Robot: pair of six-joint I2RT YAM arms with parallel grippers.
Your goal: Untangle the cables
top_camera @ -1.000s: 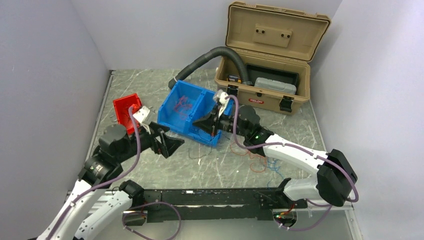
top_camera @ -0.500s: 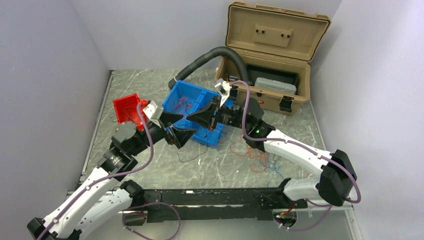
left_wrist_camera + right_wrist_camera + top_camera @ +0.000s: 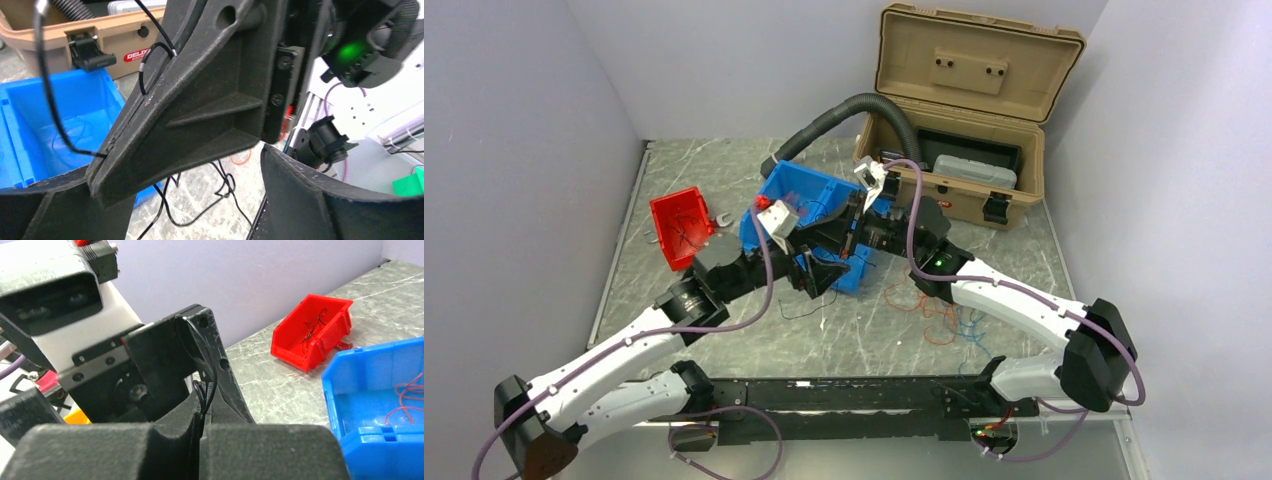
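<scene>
While the right arm has barely shifted over the last half second, the left arm has swung in from the left of the overhead view. We now see the left gripper (image 3: 824, 268) at centre frame, right against the right gripper (image 3: 201, 412) by the near wall of the blue bin (image 3: 802, 188). The red bin (image 3: 660, 216) at left is uncovered again.

The right fingers are pressed together, pinching a thin black wire (image 3: 213, 371) that arcs upward from them. The left jaws stand wide, one on each side of a right finger; we cannot tell whether they touch the wire. All the fingers are matte black, grainy, ribbed wedges.

Of the other cables, red and blue strands (image 3: 936, 318) lie loose on the veined grey table (image 3: 724, 170) right of centre, and red ones (image 3: 406, 392) curl inside the blue bin. Both bins are smooth, glossy plastic. A ribbed grey hose (image 3: 829, 117) arches to the open tan case (image 3: 979, 60) at top.
</scene>
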